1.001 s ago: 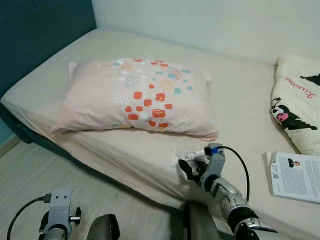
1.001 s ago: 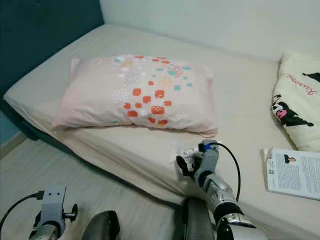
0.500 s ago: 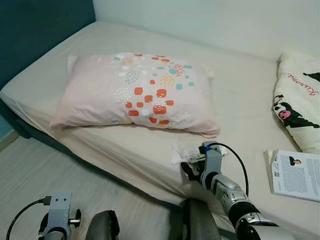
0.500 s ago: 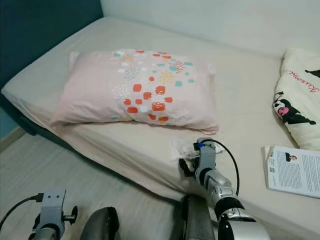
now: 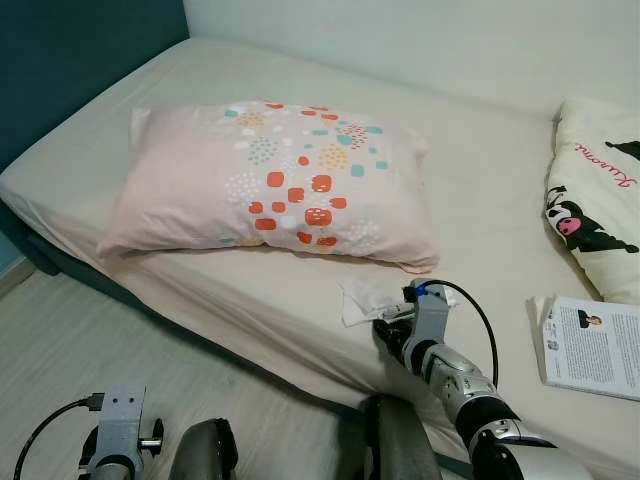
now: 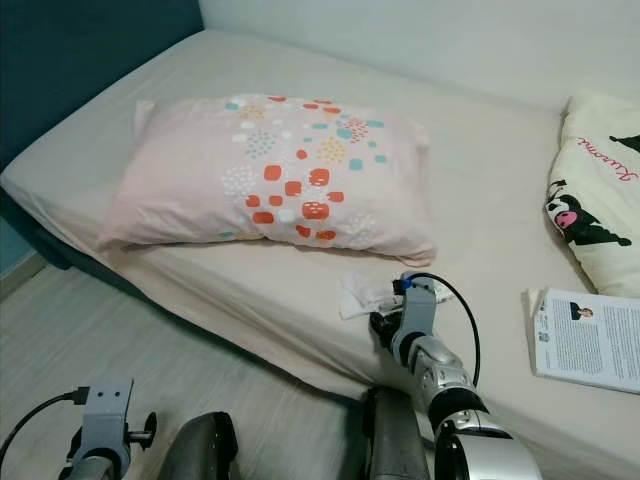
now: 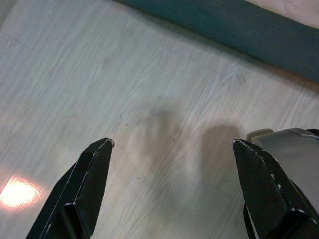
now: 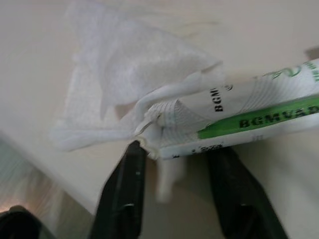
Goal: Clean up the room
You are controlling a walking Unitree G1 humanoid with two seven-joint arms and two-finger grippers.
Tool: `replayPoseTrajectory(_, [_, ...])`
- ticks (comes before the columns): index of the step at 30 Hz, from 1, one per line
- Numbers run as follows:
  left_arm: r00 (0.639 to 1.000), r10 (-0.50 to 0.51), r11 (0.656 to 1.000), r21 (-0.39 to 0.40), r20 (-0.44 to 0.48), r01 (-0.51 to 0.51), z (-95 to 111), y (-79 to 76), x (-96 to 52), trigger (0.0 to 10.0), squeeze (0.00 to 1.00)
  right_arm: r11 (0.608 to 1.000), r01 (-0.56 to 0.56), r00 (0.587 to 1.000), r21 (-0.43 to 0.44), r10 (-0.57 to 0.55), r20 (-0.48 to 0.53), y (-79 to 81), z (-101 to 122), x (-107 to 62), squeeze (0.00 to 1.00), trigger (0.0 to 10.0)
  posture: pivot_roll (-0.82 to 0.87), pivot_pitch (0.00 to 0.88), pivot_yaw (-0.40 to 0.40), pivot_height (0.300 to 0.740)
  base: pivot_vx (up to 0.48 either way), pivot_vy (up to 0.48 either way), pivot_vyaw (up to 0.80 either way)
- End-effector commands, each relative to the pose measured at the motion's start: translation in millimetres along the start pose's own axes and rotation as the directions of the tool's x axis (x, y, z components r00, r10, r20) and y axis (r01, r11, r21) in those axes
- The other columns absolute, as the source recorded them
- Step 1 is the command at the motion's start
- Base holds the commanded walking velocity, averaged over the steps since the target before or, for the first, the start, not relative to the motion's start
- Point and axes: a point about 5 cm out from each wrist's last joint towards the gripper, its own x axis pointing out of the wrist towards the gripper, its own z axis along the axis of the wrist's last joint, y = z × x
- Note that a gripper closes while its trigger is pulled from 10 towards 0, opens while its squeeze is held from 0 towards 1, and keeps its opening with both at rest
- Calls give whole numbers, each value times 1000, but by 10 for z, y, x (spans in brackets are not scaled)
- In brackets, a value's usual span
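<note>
The crumpled white tissue lay on the bed near its front edge, just in front of the patterned pillow, touching a small white tube with green lettering. Both items appeared light; the tissue was soft and would collapse under grip, while the tube looked smooth and possibly slippery. A hold across the overlapped end seemed best.

The right gripper sat at that overlap, fingers narrowly parted, straddling the tube end without clamping it. The left gripper hung over the floor, fingers wide apart, holding nothing.
</note>
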Motion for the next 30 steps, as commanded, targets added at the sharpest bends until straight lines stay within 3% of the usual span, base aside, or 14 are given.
replayPoseTrajectory(1, [1000,-9,1000,0,-30,9,-62,-31,-23,10000,0,999,-24,997,23,25,-80,31,-172,-9,0,0,-4,233,-53,549,0,0,0])
replayPoseTrajectory(6, [1000,-10,1000,-3,-29,10,-37,-49,-5,10000,0,999,-35,996,28,37,-87,30,-183,-12,0,0,-7,218,-50,549,0,0,0])
replayPoseTrajectory(9, [1000,-20,1000,-4,-23,20,39,-99,42,10000,0,978,-174,984,113,176,-10,163,-86,12,0,0,-12,188,-44,549,0,0,0])
replayPoseTrajectory(11, [1000,-20,1000,-4,-23,20,39,-99,42,10000,0,978,-174,984,113,176,-10,163,-86,12,0,0,-12,188,-44,549,0,0,0])
replayPoseTrajectory(14, [1000,-26,1000,-4,-18,26,89,-122,72,10000,0,938,-314,949,145,304,86,297,36,20,0,0,-16,162,-38,549,0,0,0])
replayPoseTrajectory(16, [1000,-26,1000,-4,-18,26,89,-122,72,10000,0,938,-314,949,145,304,86,297,36,20,0,0,-16,162,-38,549,0,0,0])
replayPoseTrajectory(17, [1000,-29,1000,-4,-9,29,154,-142,107,10000,0,894,-418,904,160,393,167,415,150,20,0,0,-18,138,-35,549,0,0,0])
replayPoseTrajectory(19, [1000,-30,1000,-5,-6,30,187,-149,125,10000,0,881,-441,890,171,404,210,449,222,23,0,0,-18,123,-33,549,0,0,0])
replayPoseTrajectory(22, [999,-32,999,-7,3,32,243,-163,153,10000,0,886,-430,880,171,369,299,439,401,23,0,0,-19,109,-30,549,0,0,0])
replayPoseTrajectory(29, [999,-37,999,-8,7,37,280,-186,171,10000,0,923,-355,890,151,284,356,304,597,3,0,0,-27,91,-21,549,0,0,0])
replayPoseTrajectory(30, [999,-46,999,-6,4,46,289,-212,176,10000,0,977,-203,939,67,175,297,115,619,-15,0,0,-37,86,-14,549,0,0,0])
